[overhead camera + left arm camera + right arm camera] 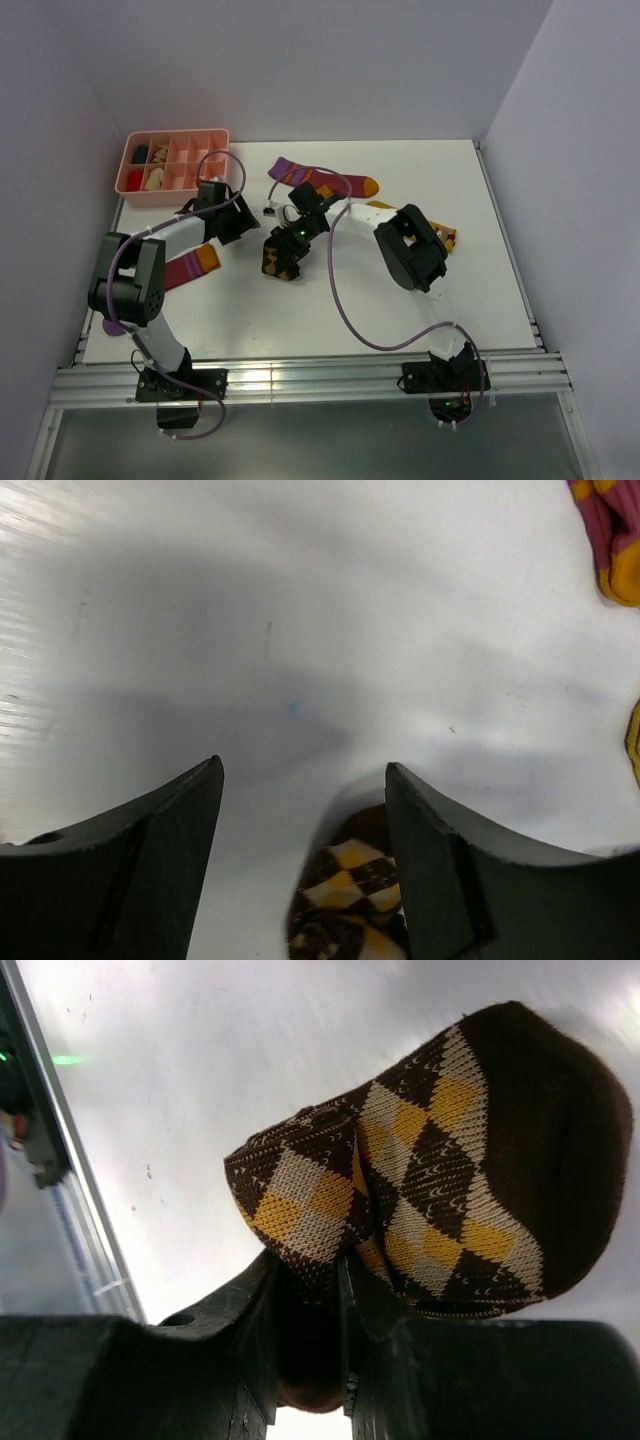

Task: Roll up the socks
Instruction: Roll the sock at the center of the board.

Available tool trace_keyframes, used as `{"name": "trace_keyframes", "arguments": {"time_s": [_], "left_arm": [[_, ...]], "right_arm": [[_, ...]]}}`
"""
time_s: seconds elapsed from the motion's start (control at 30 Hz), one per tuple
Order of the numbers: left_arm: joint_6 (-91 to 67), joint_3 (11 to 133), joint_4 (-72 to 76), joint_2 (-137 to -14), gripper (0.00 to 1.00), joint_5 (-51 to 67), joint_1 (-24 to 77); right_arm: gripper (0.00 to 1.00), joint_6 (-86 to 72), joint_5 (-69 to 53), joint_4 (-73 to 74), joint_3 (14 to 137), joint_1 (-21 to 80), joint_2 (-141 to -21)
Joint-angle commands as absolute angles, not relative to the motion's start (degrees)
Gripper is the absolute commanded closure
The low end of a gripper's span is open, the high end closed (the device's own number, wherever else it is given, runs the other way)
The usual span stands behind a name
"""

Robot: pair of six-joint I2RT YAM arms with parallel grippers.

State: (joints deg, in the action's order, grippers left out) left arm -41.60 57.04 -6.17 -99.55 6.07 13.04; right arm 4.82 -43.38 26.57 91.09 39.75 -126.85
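Right jaws pinch diamond-check sock (430,1160) mid-table; left jaws wide above table (300,630); open room toward near edge.

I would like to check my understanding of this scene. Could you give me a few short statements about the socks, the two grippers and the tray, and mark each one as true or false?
1. The right gripper is pinching the diamond-check sock. True.
2. The left gripper is shut on the same sock. False: it is open and holds nothing; the sock only shows below its fingers.
3. A maroon sock lies unrolled beyond both grippers, its orange toe pointing to the right in the top view. True.
4. The pink tray stands at the far right corner of the table. False: it stands at the far left corner.
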Motion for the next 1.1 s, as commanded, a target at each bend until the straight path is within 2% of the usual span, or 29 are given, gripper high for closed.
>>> {"name": "trace_keyframes", "arguments": {"time_s": [0.0, 0.2, 0.5, 0.63, 0.93, 1.07], "left_arm": [[-39.46, 57.75, -8.26, -98.70, 0.30, 4.41, 12.92], [-34.39, 54.76, -8.97, -93.28, 0.31, 2.10, 12.92], [-10.74, 47.82, -3.08, -79.90, 0.31, 18.63, 16.25], [-12.12, 45.97, -3.25, -81.56, 0.31, 20.92, 21.78], [-15.82, 45.17, -0.53, -87.09, 0.32, 21.35, 22.59], [-16.70, 45.88, -0.70, -89.82, 0.37, 22.76, 22.59]], "right_arm": [[1.00, 3.60, -32.08, 38.06, 88.68, 37.44, -132.80], [1.00, 4.74, -31.73, 39.28, 89.21, 37.53, -132.98], [1.00, 5.71, -33.49, 41.66, 90.97, 36.65, -134.91], [1.00, 5.80, -33.75, 41.13, 90.79, 36.65, -134.39], [1.00, 6.59, -33.75, 39.99, 89.74, 36.56, -132.98], [1.00, 6.59, -33.84, 39.55, 89.04, 36.65, -132.63]]}}
